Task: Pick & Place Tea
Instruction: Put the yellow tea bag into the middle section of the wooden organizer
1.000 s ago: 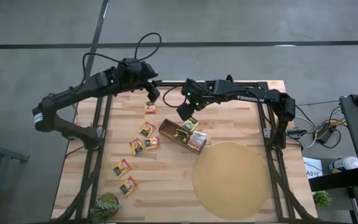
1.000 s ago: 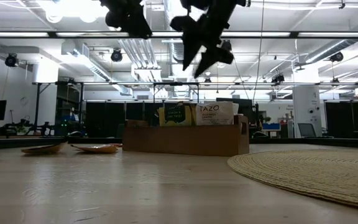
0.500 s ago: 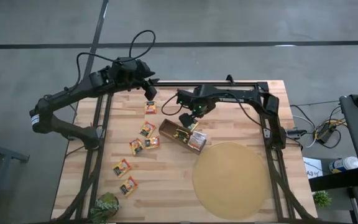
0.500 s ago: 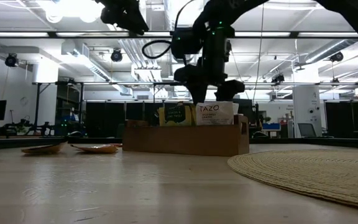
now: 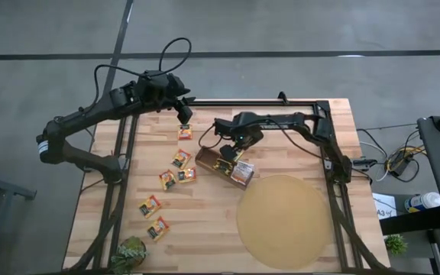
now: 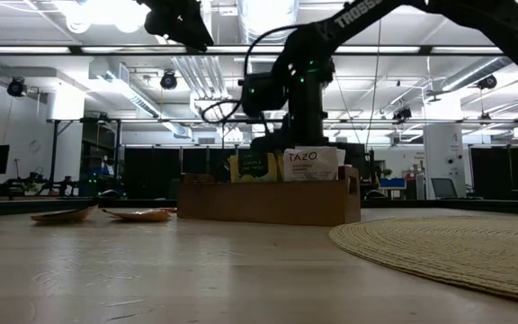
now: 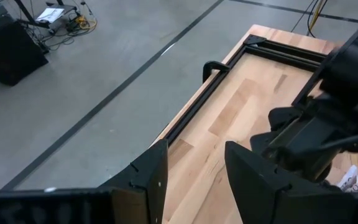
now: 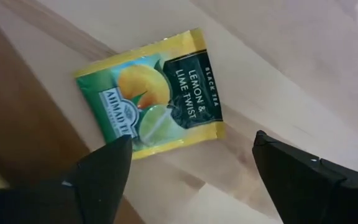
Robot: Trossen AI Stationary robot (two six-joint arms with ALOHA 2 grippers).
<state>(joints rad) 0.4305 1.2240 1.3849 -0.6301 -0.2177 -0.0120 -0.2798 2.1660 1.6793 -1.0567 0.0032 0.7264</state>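
A green-yellow tea sachet (image 8: 149,93) lies flat on the table, close against the far side of the brown wooden box (image 5: 221,164). My right gripper (image 8: 188,180) points down just above it, open, one finger on either side and touching nothing. In the low view it (image 6: 288,135) stands behind the box. The box holds upright sachets (image 6: 313,164). Several more sachets (image 5: 179,158) lie flat on the table's left half. My left gripper (image 5: 183,113) hangs open, nothing between its fingers (image 7: 148,180), high over the far left of the table.
A big round tan mat (image 5: 283,220) covers the near right of the table. A small potted plant (image 5: 128,253) stands at the near left corner. A black frame rail (image 5: 323,153) runs along the table's edges. Bare wood shows between the loose sachets and the mat.
My right gripper has come down from well above the box to just over the table at the box's far side, tipping until it points straight down. The sachets and the box have stayed where they were.
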